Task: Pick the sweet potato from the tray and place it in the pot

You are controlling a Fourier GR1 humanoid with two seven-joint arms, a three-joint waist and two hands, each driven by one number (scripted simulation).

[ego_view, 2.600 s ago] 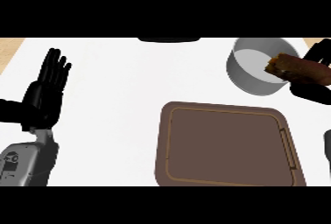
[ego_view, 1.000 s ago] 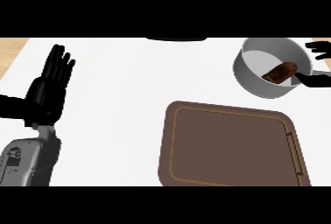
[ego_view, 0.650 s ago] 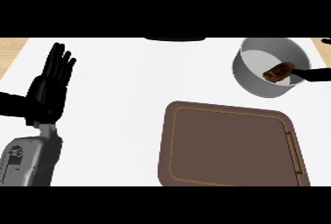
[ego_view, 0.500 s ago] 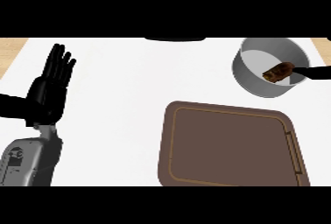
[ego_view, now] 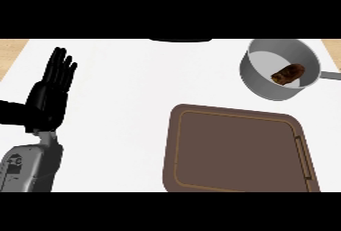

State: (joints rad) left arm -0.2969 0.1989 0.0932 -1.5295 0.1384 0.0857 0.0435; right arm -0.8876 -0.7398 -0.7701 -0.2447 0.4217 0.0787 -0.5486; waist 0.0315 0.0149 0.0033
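Observation:
The brown sweet potato (ego_view: 288,74) lies inside the grey pot (ego_view: 261,82) at the upper right of the counter, with nothing touching it. Below the pot sits the brown tray (ego_view: 236,153), with nothing on it. My left hand (ego_view: 50,95) rests open at the left edge, fingers straight and pointing up. My right hand does not show in the head view.
The pot's grey handle (ego_view: 330,76) sticks out to the right edge. A dark round object (ego_view: 180,39) is cut off at the top edge. The white counter (ego_view: 126,113) lies between my left hand and the tray, with a wooden strip (ego_view: 12,48) at the far left.
My right hand let go of the sweet potato in the pot and drew back out of view to the right. The left hand has not moved.

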